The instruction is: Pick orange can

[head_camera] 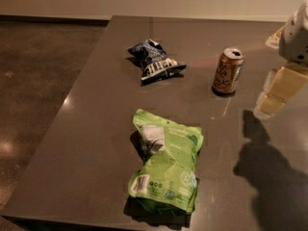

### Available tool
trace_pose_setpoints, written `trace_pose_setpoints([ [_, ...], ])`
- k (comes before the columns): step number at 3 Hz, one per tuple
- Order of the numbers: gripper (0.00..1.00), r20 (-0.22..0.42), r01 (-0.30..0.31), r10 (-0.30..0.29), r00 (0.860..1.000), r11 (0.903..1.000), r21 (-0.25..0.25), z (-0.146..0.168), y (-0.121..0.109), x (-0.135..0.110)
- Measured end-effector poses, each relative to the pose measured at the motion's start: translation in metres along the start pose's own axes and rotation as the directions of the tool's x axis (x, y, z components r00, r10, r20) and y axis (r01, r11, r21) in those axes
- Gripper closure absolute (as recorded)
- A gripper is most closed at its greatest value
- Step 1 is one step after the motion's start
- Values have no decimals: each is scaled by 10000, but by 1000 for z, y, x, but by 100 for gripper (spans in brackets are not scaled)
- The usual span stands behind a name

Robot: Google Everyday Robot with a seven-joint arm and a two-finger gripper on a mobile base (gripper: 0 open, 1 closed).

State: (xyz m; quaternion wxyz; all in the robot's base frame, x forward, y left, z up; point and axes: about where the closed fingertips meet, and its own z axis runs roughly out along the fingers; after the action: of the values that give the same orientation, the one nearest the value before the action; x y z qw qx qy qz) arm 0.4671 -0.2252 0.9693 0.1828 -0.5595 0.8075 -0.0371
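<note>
The orange can (227, 71) stands upright on the grey table (96, 129), right of centre and toward the far side, with dark cursive lettering on its side and a silver top. My gripper (275, 93) hangs at the right edge of the view, to the right of the can and a little nearer to me, above the table and apart from the can. Its pale fingers point down and to the left. It casts a dark shadow on the table below.
A dark blue chip bag (155, 61) lies left of the can. A green chip bag (167, 165) lies near the table's front edge. The table's left edge drops to a brown polished floor (38, 81). A pale wall runs behind.
</note>
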Motion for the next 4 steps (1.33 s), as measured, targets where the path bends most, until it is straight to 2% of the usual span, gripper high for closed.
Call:
trace_pose_setpoints([
  [1, 0, 172, -1234, 1230, 9923, 9920, 249, 17, -26, 7],
  [2, 0, 718, -2248, 2217, 9725, 9736, 392, 33, -52, 8],
  [3, 0, 1406, -3138, 3061, 9416, 9488, 361, 48, -73, 2],
  [4, 0, 1988, -3789, 3655, 9093, 9249, 323, 61, -89, -5],
])
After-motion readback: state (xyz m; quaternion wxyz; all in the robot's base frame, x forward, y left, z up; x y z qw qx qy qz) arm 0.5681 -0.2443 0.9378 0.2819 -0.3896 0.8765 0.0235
